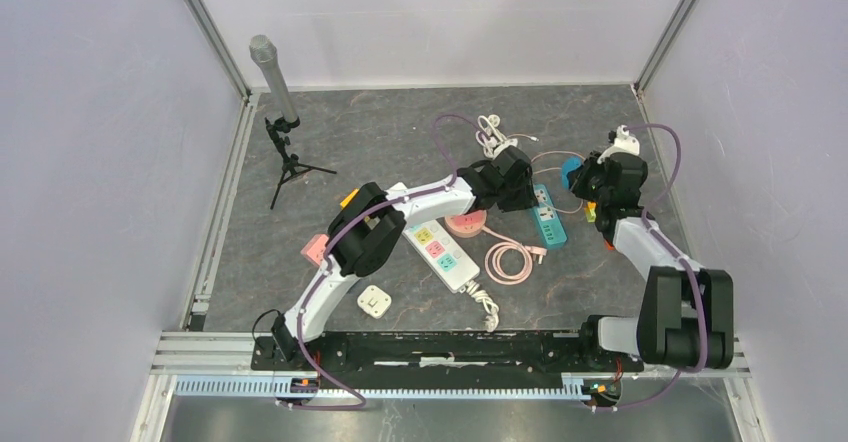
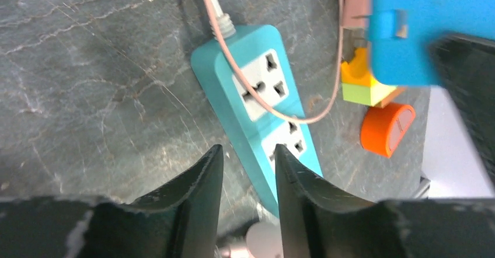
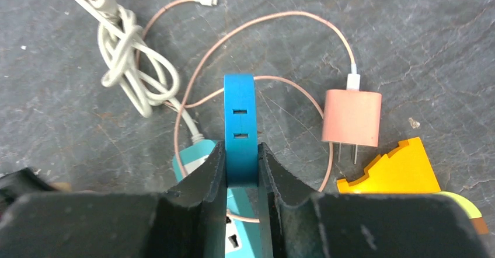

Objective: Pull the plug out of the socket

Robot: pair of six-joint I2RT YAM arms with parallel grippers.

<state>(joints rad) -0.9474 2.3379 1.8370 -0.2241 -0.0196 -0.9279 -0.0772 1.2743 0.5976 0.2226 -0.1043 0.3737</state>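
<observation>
The teal power strip [image 1: 548,214] lies flat on the dark table, and its sockets in the left wrist view [image 2: 262,86] are empty. A thin pink cable crosses it. My right gripper [image 3: 240,150] is shut on the blue plug [image 3: 240,124] and holds it up to the right of the strip's far end [image 3: 192,156]. The plug also shows in the top view [image 1: 572,172] and the left wrist view [image 2: 426,24]. My left gripper [image 2: 248,153] is open, its fingers low by the strip's far end; I cannot tell whether they touch it.
A pink charger [image 3: 351,117], a yellow block [image 3: 397,167] and a white cable bundle [image 3: 125,53] lie near the strip. An orange cylinder [image 2: 386,128] lies to its right. A white power strip [image 1: 441,250], a pink coiled cable [image 1: 510,260] and a microphone tripod [image 1: 285,157] are to the left.
</observation>
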